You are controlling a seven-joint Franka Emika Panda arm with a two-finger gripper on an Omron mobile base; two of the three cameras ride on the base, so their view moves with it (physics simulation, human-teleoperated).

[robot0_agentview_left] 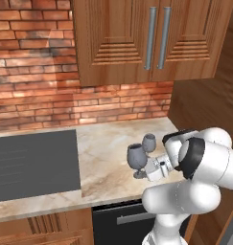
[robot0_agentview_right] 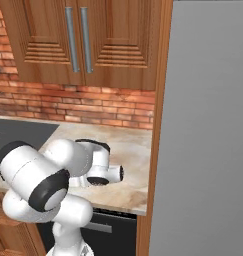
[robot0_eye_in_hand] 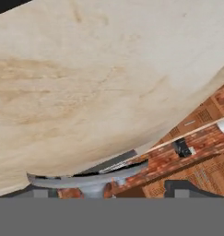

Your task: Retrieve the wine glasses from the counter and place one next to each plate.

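Observation:
Two dark grey-blue wine glasses are in view, one standing on the beige marbled counter and the nearer one held just above it, close together near its right end. The nearer wine glass is at my gripper, which reaches in low from the right at stem height. The farther wine glass stands just behind it. In the hand view the nearer glass's round foot and short stem lie between my two dark fingertips, which stand wide apart. My gripper is holding the nearer glass. The plates are out of view.
A dark flat cooktop lies in the counter to the left of the glasses. Red brick backsplash and wooden wall cabinets rise behind. A tall wooden panel and grey wall close the counter's right end.

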